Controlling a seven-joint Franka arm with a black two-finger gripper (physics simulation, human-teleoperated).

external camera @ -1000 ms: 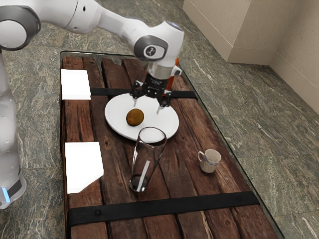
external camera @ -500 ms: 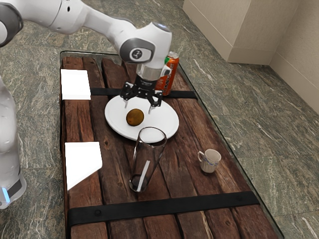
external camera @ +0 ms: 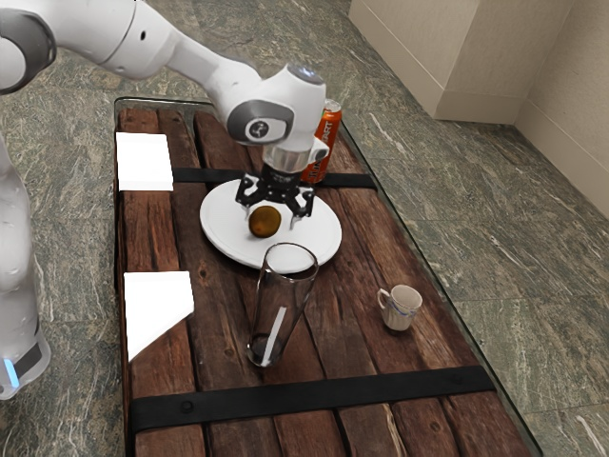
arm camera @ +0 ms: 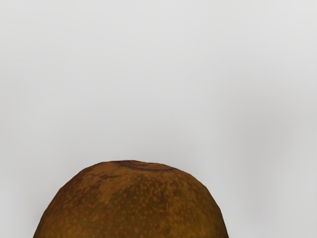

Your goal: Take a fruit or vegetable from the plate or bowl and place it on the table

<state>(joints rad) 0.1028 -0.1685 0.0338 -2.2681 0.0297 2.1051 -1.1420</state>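
Note:
My gripper point(external camera: 271, 224) is low over the white plate point(external camera: 319, 228), its fingers spread on either side of a round brown fruit point(external camera: 265, 223). The finger on the exterior view's left is close against the fruit, while a gap shows between the fruit and the other finger. The fruit rests on the plate. In the wrist view the fruit's speckled brown top point(arm camera: 133, 201) appears large and near the hand, with the pale plate point(arm camera: 148, 79) behind it.
A tall clear glass point(external camera: 283, 300) stands close to the plate's near edge. Behind the gripper is an orange can point(external camera: 327, 143). A small cup point(external camera: 401, 307) sits on the wooden table point(external camera: 352, 357) toward the exterior view's right.
My hand has moved toward the exterior view's left and then come down around the fruit. The fruit has shifted slightly toward the exterior view's right on the plate.

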